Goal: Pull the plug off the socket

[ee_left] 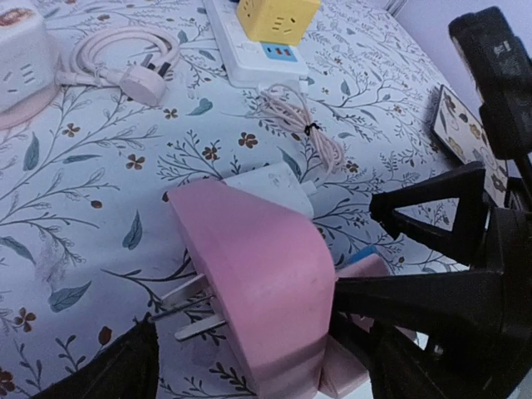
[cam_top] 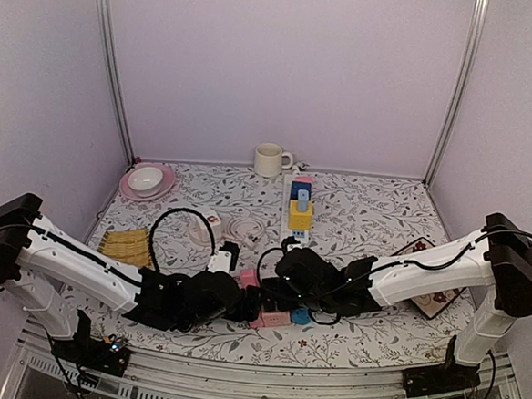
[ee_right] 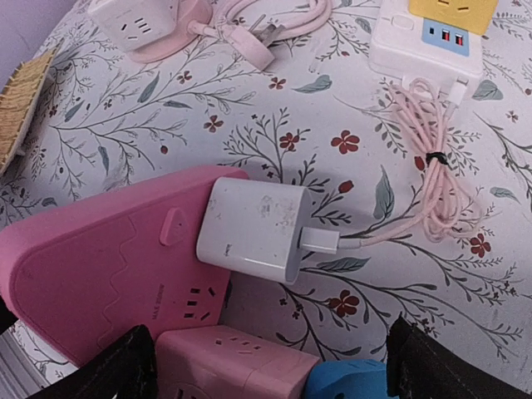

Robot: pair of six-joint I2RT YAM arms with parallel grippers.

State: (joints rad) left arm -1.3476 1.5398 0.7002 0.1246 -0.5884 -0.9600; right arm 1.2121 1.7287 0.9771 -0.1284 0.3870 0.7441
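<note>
The pink socket bears tiny lettering — unreadable — near the white plug.

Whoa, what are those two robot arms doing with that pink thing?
They are trying to unplug something. A white plug with a pink cable is still stuck in a pink socket block. The left gripper has its fingers wide on either side of the block, as if to steady it. The right gripper hangs open just above the plug and has not grabbed it yet.
</note>
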